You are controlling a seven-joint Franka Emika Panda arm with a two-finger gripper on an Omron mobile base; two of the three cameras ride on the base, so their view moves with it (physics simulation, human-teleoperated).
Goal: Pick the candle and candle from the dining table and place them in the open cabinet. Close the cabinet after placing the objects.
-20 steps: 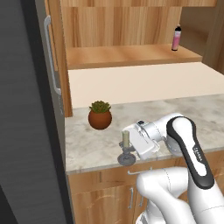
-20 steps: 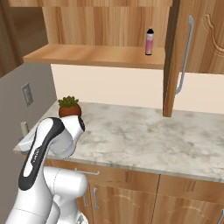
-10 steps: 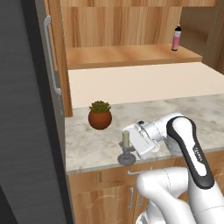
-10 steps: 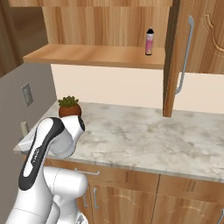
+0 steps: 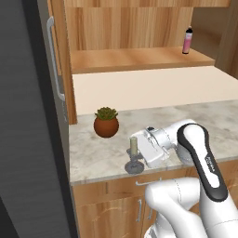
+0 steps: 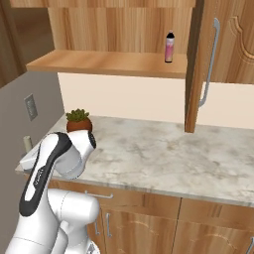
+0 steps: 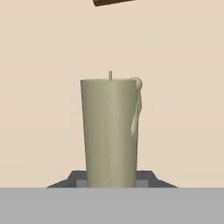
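gripper (image 5: 138,151): we see it clamped tight on the taper
candle (image 7: 110,131): smooth grey-beige taper, round dark dish base, upright near the marbled dining table (image 5: 102,160) edge
plant pot (image 5: 106,126): round, brown, just behind
cabinet (image 5: 135,59): open, wooden shelf, pink bottle (image 5: 188,40)

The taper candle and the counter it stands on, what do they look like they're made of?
The taper candle looks like matte grey-beige wax: a thin wick stands on top and a drip runs down one side. Its round dish base reads as dull dark-grey metal, though that is uncertain. The counter top looks like polished beige-grey marbled stone, going by its cloudy veining, over light wood fronts.
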